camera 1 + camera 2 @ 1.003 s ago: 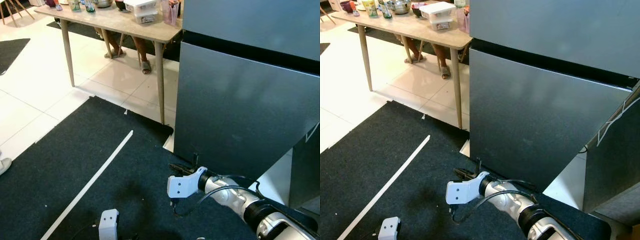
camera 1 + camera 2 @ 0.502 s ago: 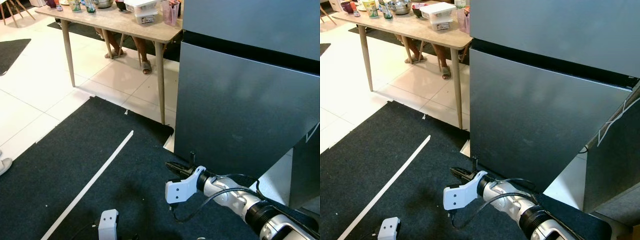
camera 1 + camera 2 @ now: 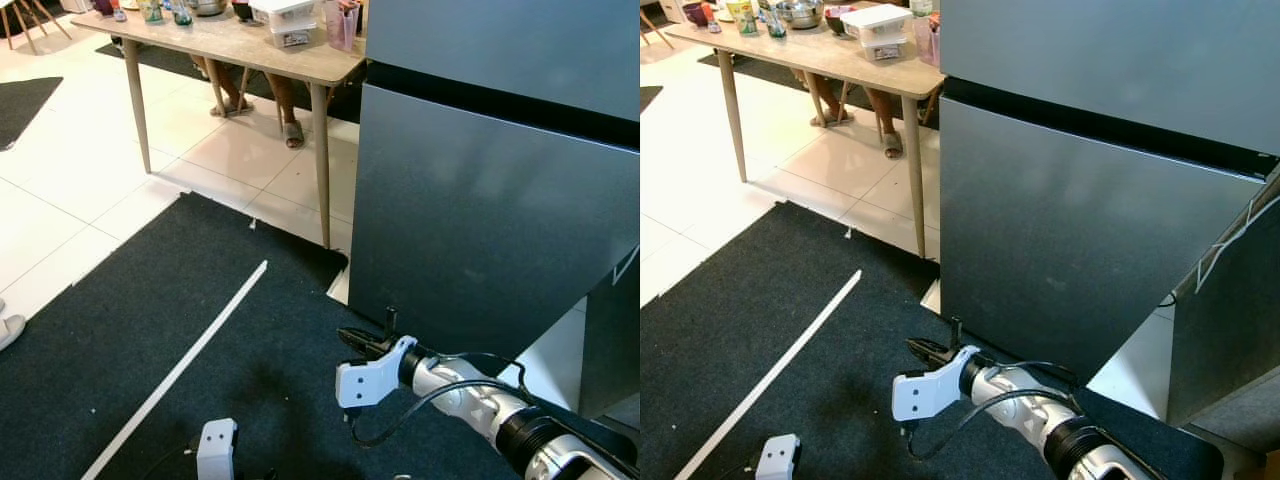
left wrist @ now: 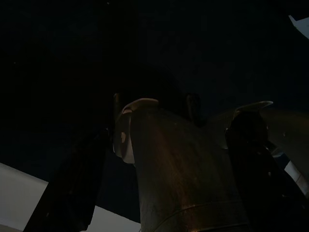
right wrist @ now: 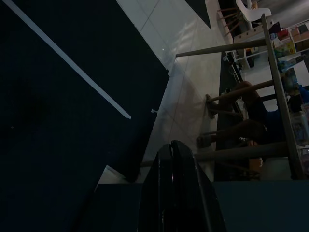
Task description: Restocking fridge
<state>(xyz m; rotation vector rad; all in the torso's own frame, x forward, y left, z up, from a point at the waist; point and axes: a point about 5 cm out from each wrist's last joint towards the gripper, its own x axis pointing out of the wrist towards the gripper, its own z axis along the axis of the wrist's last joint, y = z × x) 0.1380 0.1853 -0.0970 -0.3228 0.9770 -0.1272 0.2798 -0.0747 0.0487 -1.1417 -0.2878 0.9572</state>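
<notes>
The grey fridge (image 3: 480, 220) stands on the right with both its upper door (image 3: 500, 40) and lower door shut. My right gripper (image 3: 347, 336) hangs low over the dark carpet, just in front of the fridge's lower left corner and apart from the door. Its fingers (image 5: 173, 159) are pressed together with nothing between them and point toward the table legs. My left arm hangs idle at the bottom, where its white wrist block (image 3: 217, 445) shows. The left wrist view is very dark, with a dim rounded shape (image 4: 178, 169) in it.
A wooden table (image 3: 230, 45) with bowls, cups and a plastic box (image 3: 285, 20) stands to the left of the fridge. A person's legs (image 3: 285, 105) show under it. A white tape line (image 3: 180, 365) crosses the dark carpet (image 3: 120, 330). Pale floor tiles lie beyond.
My right gripper swung a little to the left and came back to nearly the same spot. The fridge doors have stayed shut.
</notes>
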